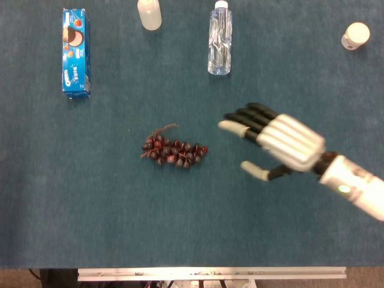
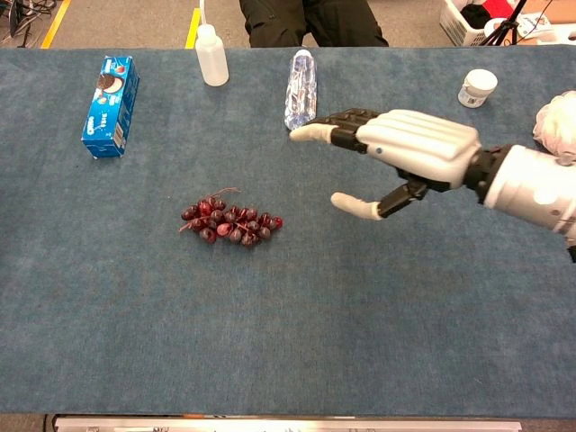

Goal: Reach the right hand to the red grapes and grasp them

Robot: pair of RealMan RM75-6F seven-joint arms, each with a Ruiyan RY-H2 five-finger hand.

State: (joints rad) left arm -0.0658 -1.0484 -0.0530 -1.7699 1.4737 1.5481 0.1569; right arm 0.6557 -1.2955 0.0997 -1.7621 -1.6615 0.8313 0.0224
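A bunch of red grapes (image 1: 174,151) (image 2: 231,222) lies flat on the blue cloth, its stem toward the far left. My right hand (image 1: 277,141) (image 2: 400,155) hovers to the right of the bunch, apart from it, fingers spread and pointing left with the thumb below. It holds nothing. My left hand shows in neither view.
A blue biscuit box (image 1: 75,52) lies at the far left. A white squeeze bottle (image 1: 149,13) and a clear water bottle (image 1: 219,44) are at the far edge. A small white jar (image 1: 355,35) stands far right, with a white bundle (image 2: 558,125) at the right edge.
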